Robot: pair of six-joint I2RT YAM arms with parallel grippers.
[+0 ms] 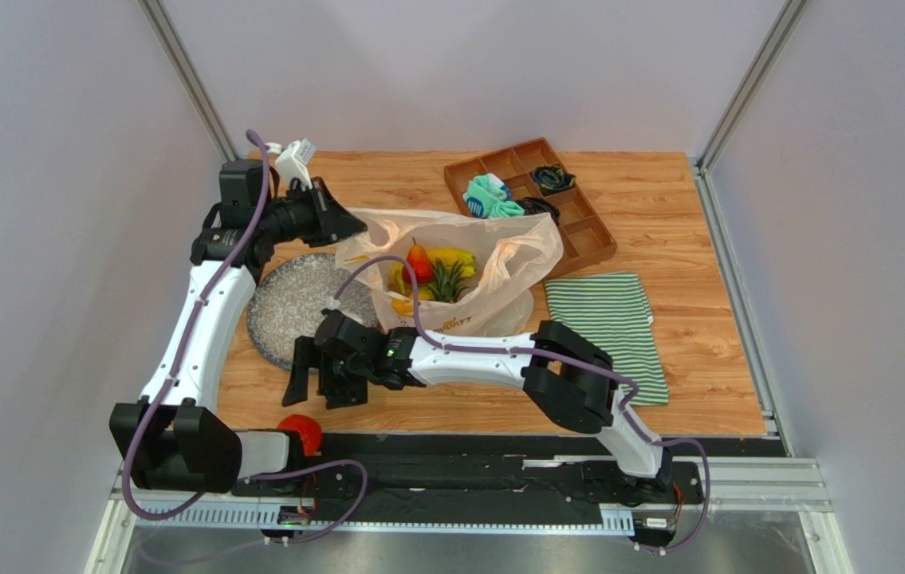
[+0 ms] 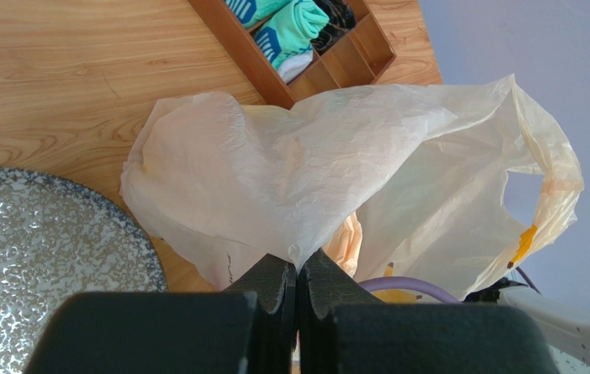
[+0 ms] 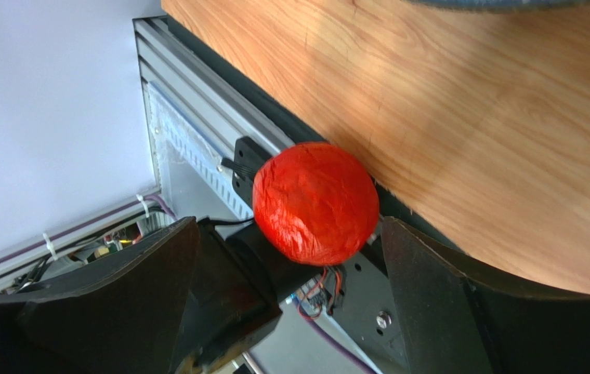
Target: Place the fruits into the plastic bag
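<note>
Red crinkled fruit (image 3: 315, 202) lies at the very near edge of the table (image 1: 685, 239), half over the black rail beside the left arm's base. The right fingers (image 3: 431, 288) stand wide apart and hold nothing. In the wrist view the fruit shows between them, a little ahead of the tips and touching neither. From above, these fingers hang just beyond the fruit, next to the speckled plate (image 1: 289, 305).

The left fingers (image 2: 278, 280) are pressed together on a fold of the plastic bag (image 2: 290, 179), holding its rim up at the far left. The bag's mouth gapes toward the camera above. Inside it lie a red fruit (image 1: 420, 266), a yellow banana (image 1: 459, 258) and a green leafy crown (image 1: 445, 282). A wooden tray (image 1: 583, 233) sits behind the bag and a striped cloth (image 1: 607, 317) to its right.
</note>
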